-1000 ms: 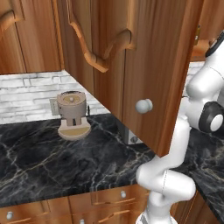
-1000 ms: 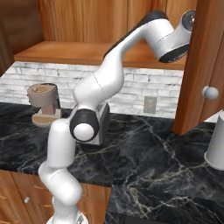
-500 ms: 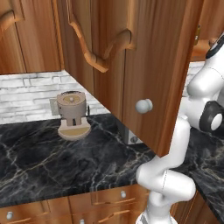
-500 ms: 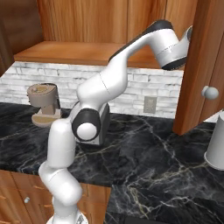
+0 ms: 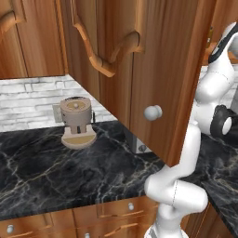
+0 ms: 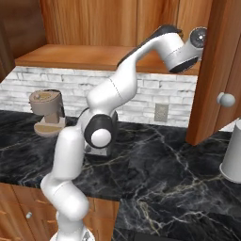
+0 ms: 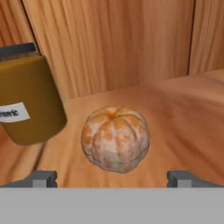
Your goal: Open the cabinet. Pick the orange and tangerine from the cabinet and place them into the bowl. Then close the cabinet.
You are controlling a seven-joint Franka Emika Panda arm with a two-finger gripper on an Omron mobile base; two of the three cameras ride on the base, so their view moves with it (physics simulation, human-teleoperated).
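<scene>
Flanking the tangerine, spread fingers, jar close alongside

Open cabinet door, reddish-brown, with a round silver knob, swung out over the black marble counter. A brown coffee machine stands by the white brick backsplash. The white arm rises at right.

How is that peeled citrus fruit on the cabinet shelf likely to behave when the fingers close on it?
The peeled fruit looks round, so a nudge off centre would probably roll it, perhaps toward the jar beside it. Its bare segments suggest it is soft and may squash under a hard squeeze. It sits centred between the open fingers, which favours an even grip.
</scene>
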